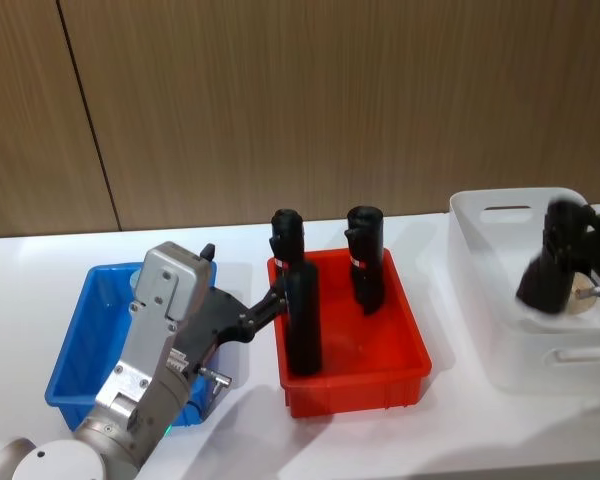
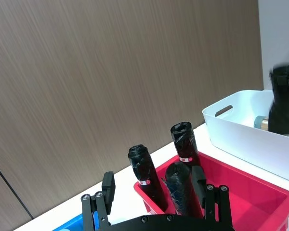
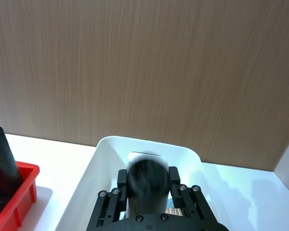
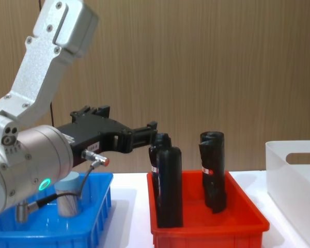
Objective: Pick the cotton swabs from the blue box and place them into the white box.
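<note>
My head camera looks down and forward across the white tabletop (image 1: 230,255). My chest camera sits lower, facing the wood-panelled wall (image 4: 196,62) side-on and close. Both share the bright red shallow plastic bin (image 1: 355,375) holding tall black rolls (image 4: 169,186). My left wrist camera sees it too; my right wrist camera looks into the milky-white smooth-walled plastic bin (image 3: 106,159).

Setting: lab-type test bench, appearing as a bare white table (image 1: 40,260) backing onto a wood-panelled wall (image 1: 300,100) beyond the end effectors.
</note>
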